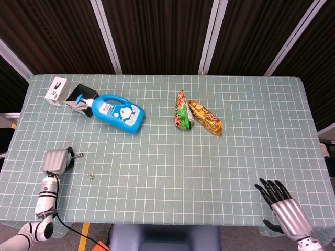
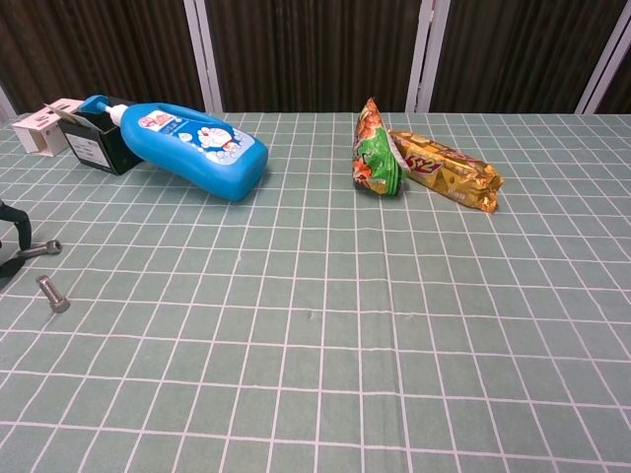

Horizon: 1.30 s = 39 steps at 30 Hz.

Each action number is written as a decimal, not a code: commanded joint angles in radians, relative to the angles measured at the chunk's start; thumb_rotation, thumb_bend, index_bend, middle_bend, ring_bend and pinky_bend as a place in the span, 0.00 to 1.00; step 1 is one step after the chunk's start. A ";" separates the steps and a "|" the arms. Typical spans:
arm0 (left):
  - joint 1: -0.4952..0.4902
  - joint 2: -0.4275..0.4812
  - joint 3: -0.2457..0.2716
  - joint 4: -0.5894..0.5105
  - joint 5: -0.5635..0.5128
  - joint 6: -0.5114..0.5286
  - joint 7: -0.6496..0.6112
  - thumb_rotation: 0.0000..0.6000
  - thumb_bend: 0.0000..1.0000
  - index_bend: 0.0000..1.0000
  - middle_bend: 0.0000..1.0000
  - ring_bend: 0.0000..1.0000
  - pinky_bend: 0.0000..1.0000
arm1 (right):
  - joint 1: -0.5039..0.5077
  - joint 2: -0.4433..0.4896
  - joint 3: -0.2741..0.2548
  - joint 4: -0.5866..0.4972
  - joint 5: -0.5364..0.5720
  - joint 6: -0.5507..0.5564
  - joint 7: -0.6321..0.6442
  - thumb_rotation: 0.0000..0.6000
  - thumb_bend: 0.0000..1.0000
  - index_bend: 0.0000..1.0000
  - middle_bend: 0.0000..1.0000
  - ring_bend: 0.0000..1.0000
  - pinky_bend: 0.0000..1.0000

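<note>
Left hand [image 1: 56,160] sits low at the near left of the table [image 1: 172,162], fingers curled inward; a bolt [image 2: 39,248] lies at its fingertips, but whether it is pinched or merely touched cannot be told. A second bolt [image 2: 52,294] lies loose just right of those fingers, apart from them. Beyond the fingers stand a white box [image 1: 57,89], a black box [image 1: 79,94] and a blue bottle [image 1: 118,113] on its side. Two snack packets [image 1: 197,115] lie touching mid-table. Right hand [image 1: 285,209] hovers over the near right edge, fingers spread, holding nothing.
</note>
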State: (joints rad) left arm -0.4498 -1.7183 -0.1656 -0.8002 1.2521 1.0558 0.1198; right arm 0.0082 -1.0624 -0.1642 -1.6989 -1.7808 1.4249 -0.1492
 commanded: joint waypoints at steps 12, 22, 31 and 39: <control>-0.005 0.001 -0.002 -0.016 0.010 0.018 -0.007 1.00 0.42 0.54 1.00 1.00 1.00 | 0.001 -0.002 0.002 -0.001 0.006 -0.003 -0.003 1.00 0.27 0.00 0.00 0.00 0.00; 0.001 0.035 -0.007 -0.092 0.026 0.068 0.004 1.00 0.42 0.54 1.00 1.00 1.00 | 0.002 0.000 0.000 -0.001 0.006 -0.004 -0.003 1.00 0.27 0.00 0.00 0.00 0.00; 0.007 0.076 -0.005 -0.191 0.039 0.111 0.056 1.00 0.41 0.54 1.00 1.00 1.00 | 0.003 0.002 0.000 -0.002 0.006 -0.003 0.000 1.00 0.27 0.00 0.00 0.00 0.00; 0.007 0.117 0.000 -0.292 0.045 0.129 0.111 1.00 0.41 0.54 1.00 1.00 1.00 | 0.004 0.000 -0.001 -0.001 0.006 -0.007 -0.003 1.00 0.27 0.00 0.00 0.00 0.00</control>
State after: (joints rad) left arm -0.4422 -1.6094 -0.1667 -1.0792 1.2961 1.1813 0.2201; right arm 0.0118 -1.0619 -0.1650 -1.7000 -1.7750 1.4183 -0.1520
